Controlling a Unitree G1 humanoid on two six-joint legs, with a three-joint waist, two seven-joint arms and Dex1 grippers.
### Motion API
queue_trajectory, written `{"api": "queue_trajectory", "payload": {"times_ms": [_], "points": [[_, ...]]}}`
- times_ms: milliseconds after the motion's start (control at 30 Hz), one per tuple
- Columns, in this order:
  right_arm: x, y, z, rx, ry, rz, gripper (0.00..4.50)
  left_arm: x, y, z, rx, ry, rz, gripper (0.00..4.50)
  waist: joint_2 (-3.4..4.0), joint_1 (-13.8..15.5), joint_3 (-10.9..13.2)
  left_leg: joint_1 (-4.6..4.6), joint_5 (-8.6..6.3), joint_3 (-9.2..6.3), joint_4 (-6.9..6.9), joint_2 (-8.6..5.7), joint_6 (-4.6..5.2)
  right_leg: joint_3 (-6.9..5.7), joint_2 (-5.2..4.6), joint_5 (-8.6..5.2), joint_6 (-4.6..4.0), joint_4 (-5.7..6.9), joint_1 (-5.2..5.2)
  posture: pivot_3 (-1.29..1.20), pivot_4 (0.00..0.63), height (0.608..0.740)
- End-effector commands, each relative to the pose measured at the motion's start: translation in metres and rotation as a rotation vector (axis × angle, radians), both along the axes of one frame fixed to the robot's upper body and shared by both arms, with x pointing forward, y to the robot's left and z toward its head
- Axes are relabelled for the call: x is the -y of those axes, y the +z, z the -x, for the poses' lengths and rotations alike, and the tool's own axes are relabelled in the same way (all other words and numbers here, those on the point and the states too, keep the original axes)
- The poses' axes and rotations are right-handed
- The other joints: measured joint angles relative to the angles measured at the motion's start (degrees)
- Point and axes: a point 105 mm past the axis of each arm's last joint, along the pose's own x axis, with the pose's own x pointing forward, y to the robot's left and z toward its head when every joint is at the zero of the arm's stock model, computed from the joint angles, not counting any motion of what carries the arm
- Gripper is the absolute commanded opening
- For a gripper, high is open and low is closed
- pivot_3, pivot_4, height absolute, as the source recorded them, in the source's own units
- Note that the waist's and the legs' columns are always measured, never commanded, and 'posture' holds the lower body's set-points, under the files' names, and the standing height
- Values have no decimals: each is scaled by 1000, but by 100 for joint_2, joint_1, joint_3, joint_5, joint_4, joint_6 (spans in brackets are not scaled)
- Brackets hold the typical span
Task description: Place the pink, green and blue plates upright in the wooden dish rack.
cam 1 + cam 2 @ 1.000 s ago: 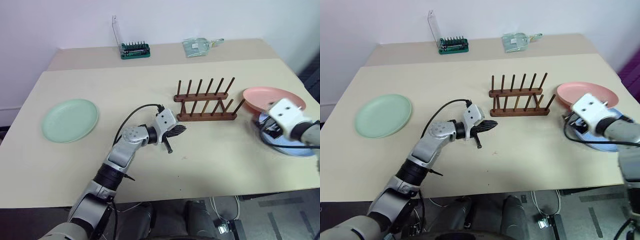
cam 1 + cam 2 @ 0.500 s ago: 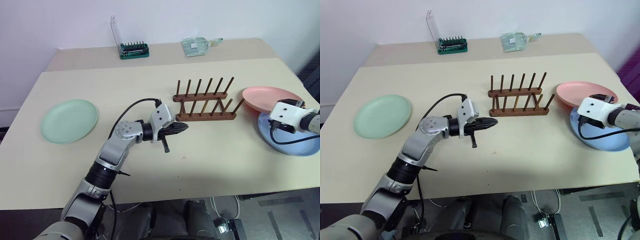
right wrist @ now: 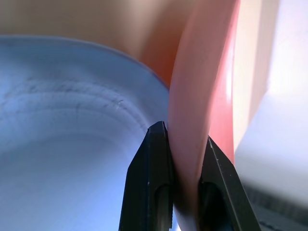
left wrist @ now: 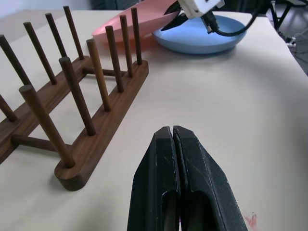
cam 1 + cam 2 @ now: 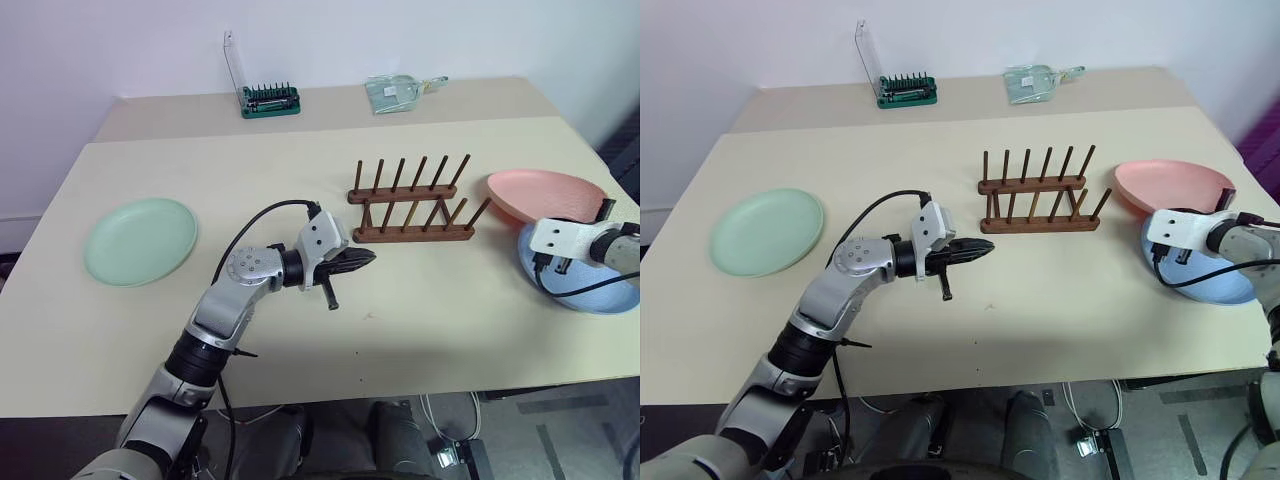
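Two plates still flat, none in wooden dish rack point(image 5: 410, 205). Your right gripper point(image 3: 182, 159): fingers clamped on rim of pink plate point(image 5: 545, 195), which leans tilted over blue plate point(image 5: 590, 285) just beneath. Rack lies toward robot's left of those fingers, rails running side to side. Left gripper point(image 4: 172, 144): fingers pressed together, empty, near rack's front rail. Green plate point(image 5: 140, 240) well apart, beyond left arm.

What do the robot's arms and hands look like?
The arms are silver-grey metal with black joints. Each wrist wears a white boxy block, and a thin black cable loops from it. The left hand ends in two black, tapering fingers, a bit scuffed, like a bird's beak. The right hand has the same two black fingers.
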Motion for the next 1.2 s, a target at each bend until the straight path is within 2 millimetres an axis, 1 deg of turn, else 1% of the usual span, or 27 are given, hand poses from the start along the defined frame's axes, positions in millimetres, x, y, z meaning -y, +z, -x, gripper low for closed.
{"api": "queue_trajectory", "payload": {"times_ms": [33, 67, 100, 133, 167, 200, 233, 267, 300, 333, 367, 400, 500, 633, 767, 867, 1000, 1133, 1200], "points": [[-10, 48, 2, 146, 52, -36, 20, -1, 10, 2, 30, 2, 26, 0, 1, 0, 0, 1, 0, 0, 0, 0, 0, 0, 0, 0, 0, 0, 0, 0, 150, 740], [-14, 61, 4, 186, 57, -55, 20, -2, 10, 2, 31, 7, 25, 0, 1, -3, 0, 0, 0, 0, 0, 0, 0, 0, 1, 0, 0, 0, 0, 0, 150, 740], [-19, 78, 4, 242, 56, -122, 20, -3, 9, 1, 30, 11, 24, 0, 3, -10, 1, 0, 0, 0, -1, 0, 0, 0, 0, 0, 0, 0, 0, 0, 150, 740], [-22, 89, 5, 277, 55, -168, 20, -4, 9, 1, 29, 14, 23, 0, 7, -13, 2, 0, 0, 1, 0, 0, 0, 2, 0, 0, 0, 0, 0, 0, 150, 740], [-30, 110, 5, 360, 47, -325, 20, -5, 9, 0, 30, 17, 23, 0, 11, -16, 2, 0, 0, 1, 0, 0, 0, 2, 0, 0, 0, -1, 0, 0, 150, 740], [-43, 139, 6, 460, 54, -611, 20, -7, 10, -1, 31, 24, 23, 0, 11, -22, 2, 0, 0, 1, -1, 1, 0, 3, 1, 0, 0, -1, 0, 0, 150, 740], [-57, 160, 11, 496, 101, -886, 20, -8, 10, -2, 31, 29, 24, 0, 7, -54, 4, 0, 0, 1, -2, 3, 0, 3, 2, 0, 0, 0, 0, 0, 150, 740], [-73, 176, 19, 474, 176, -1098, 20, -9, 10, -2, 31, 33, 26, 0, 12, -65, 4, 0, 0, 2, -1, 12, 0, 3, 8, 5, -8, -4, 1, 0, 150, 740], [-85, 186, 26, 440, 235, -1244, 20, -10, 11, -3, 31, 37, 28, 0, 16, -47, 2, -2, 0, 0, -1, 14, 0, 3, 8, 6, -9, -5, 0, 0, 150, 740], [-93, 191, 31, 394, 269, -1367, 20, -11, 12, -4, 31, 39, 30, 0, 13, -9, 4, -1, 0, -1, -2, 14, 0, 3, 8, 6, -10, -4, 0, 0, 150, 740], [-97, 194, 35, 356, 283, -1442, 20, -12, 12, -5, 31, 40, 31, 0, 9, 24, 5, -3, 0, -6, -2, 15, 0, -2, 9, 6, -10, -5, 0, 0, 150, 740], [-103, 194, 38, 307, 301, -1515, 20, -12, 13, -5, 31, 40, 32, 0, 6, 53, 5, -6, -1, -11, -2, 15, 1, -5, 9, 6, -11, -10, 1, 0, 150, 740], [-116, 185, 38, 162, 261, -1714, 20, -14, 15, -4, 33, 38, 38, 0, -5, 97, 4, -7, -5, -19, 9, 8, 8, -11, 6, 9, -16, -22, 17, 0, 150, 740], [-121, 177, 39, 102, 208, -1824, 20, -14, 17, -3, 35, 35, 45, 0, 0, 86, 6, -9, -6, -7, 13, 4, 11, -6, -2, 14, -22, -18, 9, 0, 150, 740], [-129, 168, 41, 38, 181, -1875, 20, -15, 17, -2, 32, 31, 45, 0, 0, 29, 6, -13, -5, -7, 5, 7, 9, -7, 0, 14, -22, -13, -5, 0, 150, 740], [-130, 156, 38, 34, 120, -1824, 20, -12, 19, 3, 19, 3, 61, 0, 0, 8, 6, -12, -5, -1, 6, 7, 10, -7, 0, 14, -21, -13, -3, 0, 150, 740], [-125, 146, 34, 20, 84, -1824, 20, -8, 27, 14, -4, -59, 98, 0, 2, 6, 5, -10, -5, 2, 7, 8, 10, -7, 0, 15, -20, -10, -4, 0, 150, 740], [-122, 132, 28, -7, 37, -1801, 20, -9, 28, 19, -12, -77, 95, 0, 2, 8, 5, -10, -5, 3, 7, 8, 10, -7, 0, 15, -20, -11, -4, 0, 150, 740], [-121, 124, 22, -24, 6, -1795, 20, -8, 28, 20, -13, -77, 94, 0, 2, 6, 5, -10, -5, 3, 7, 9, 10, -7, 1, 15, -20, -11, -3, 0, 150, 740]]}}
